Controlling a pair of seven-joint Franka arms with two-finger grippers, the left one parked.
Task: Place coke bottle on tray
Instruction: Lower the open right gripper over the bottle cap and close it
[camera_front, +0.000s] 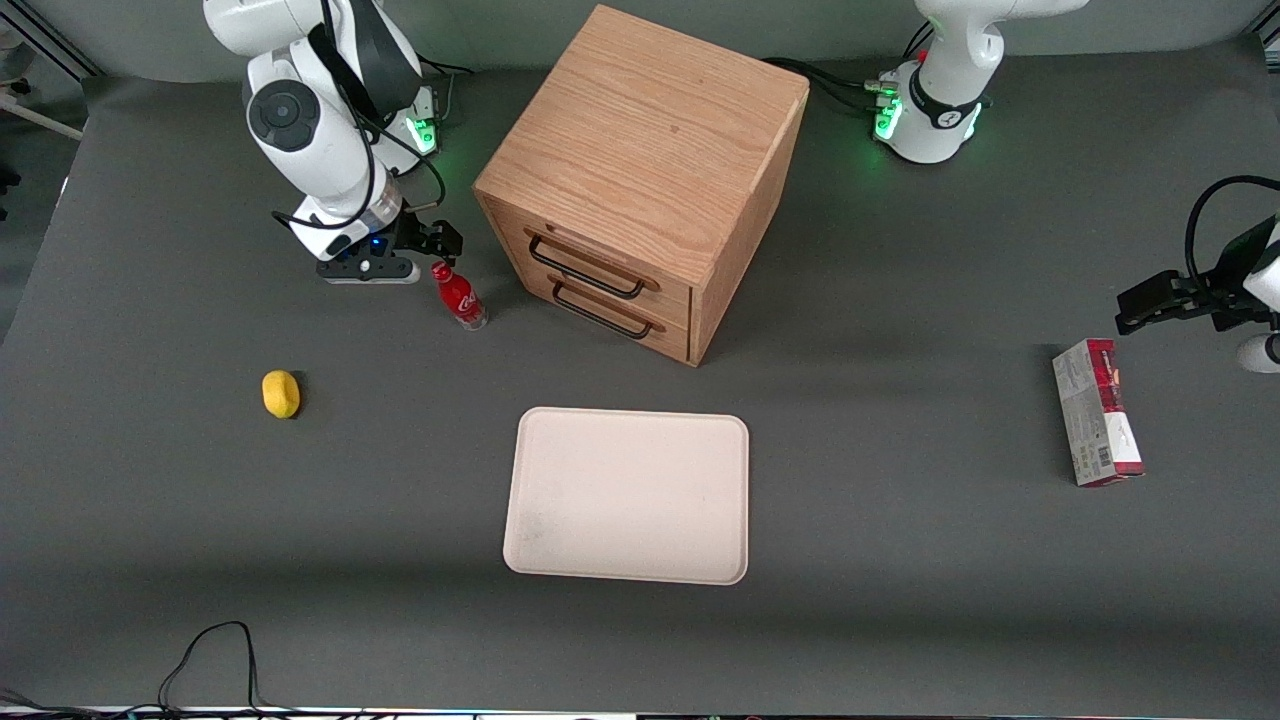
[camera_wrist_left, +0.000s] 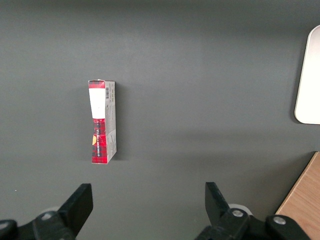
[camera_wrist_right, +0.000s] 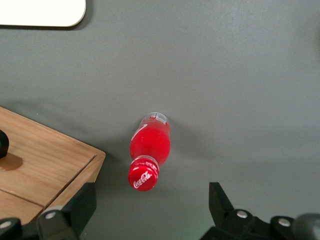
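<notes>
Robot lab/test bench: dark grey mat over table (camera_front: 900, 560), two white arms w/ green-lit bases bolted on, loose cables (camera_front: 215, 660) at edge, staged props, e.g. wooden drawer cabinet (camera_front: 640, 170), cream tray (camera_front: 628, 495), yellow lemon (camera_front: 281, 393).

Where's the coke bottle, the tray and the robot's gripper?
Coke bottle (camera_front: 460, 297): front view, on its red body.
Tray (camera_front: 628, 493): front view, on its bare flat middle.
Gripper (camera_wrist_right: 150, 207): right wrist view, midway between its open fingertips, just above the bottle's cap.

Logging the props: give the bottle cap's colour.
Red, with white script; the bottle shows best in the right wrist view, gripper just above.
</notes>
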